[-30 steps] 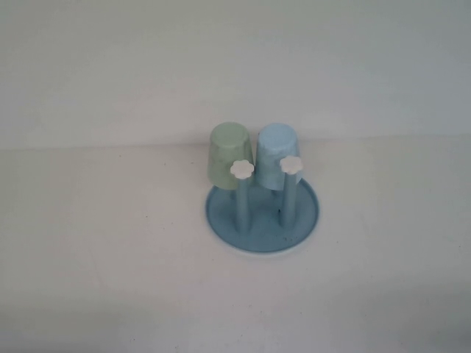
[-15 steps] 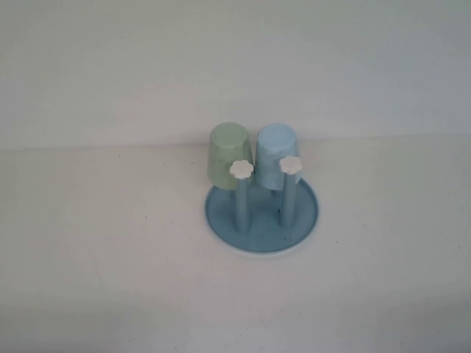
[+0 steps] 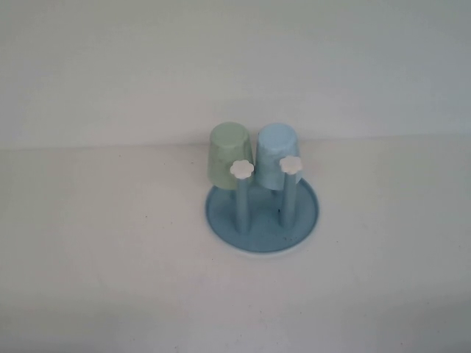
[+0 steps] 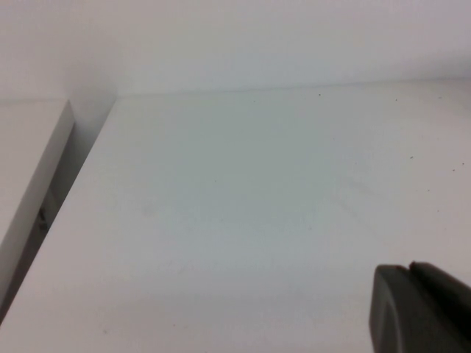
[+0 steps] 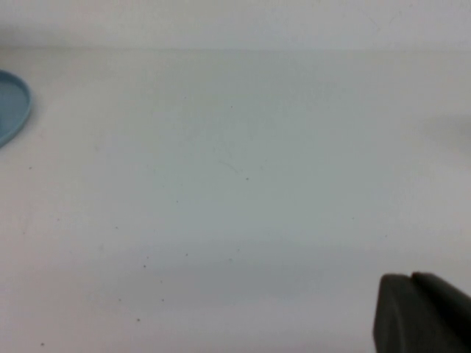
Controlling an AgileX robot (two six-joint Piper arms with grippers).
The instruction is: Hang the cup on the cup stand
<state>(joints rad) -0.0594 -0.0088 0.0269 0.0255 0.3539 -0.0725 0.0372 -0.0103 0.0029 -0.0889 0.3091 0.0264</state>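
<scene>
White laminate, matte and bare: the table [image 3: 110, 257] fills most of the high view and meets a plain pale wall at a faint seam behind the stand; the left wrist view shows a gap at the table's edge with a second white panel beside it. Nothing has shifted over the last second; stand, cups and table read the same in each high view, and no arm shows there. Taken as a judgement, the hanging looks done and the arms look parked clear. The cup stand [image 3: 262, 218], a round blue dish with upright blue pegs, sits a little right of the table's centre; a sliver of its rim also shows in the right wrist view [image 5: 13, 109]. The cup [image 3: 277, 156], light blue, sits inverted over the rear right peg, upright, not tilted. Just beside it, nearly touching, a pale green cup [image 3: 230, 157] sits inverted on the rear left peg. Two front pegs stand bare, each with a white flower cap [image 3: 241, 169]. Left tool [image 4: 423, 309]: only a dark corner shows in its own wrist view, over bare table well apart from the stand; cannot tell how it is set. Right tool [image 5: 423, 315]: the same, a dark corner over bare table with the stand's rim off to the side; cannot tell either.
</scene>
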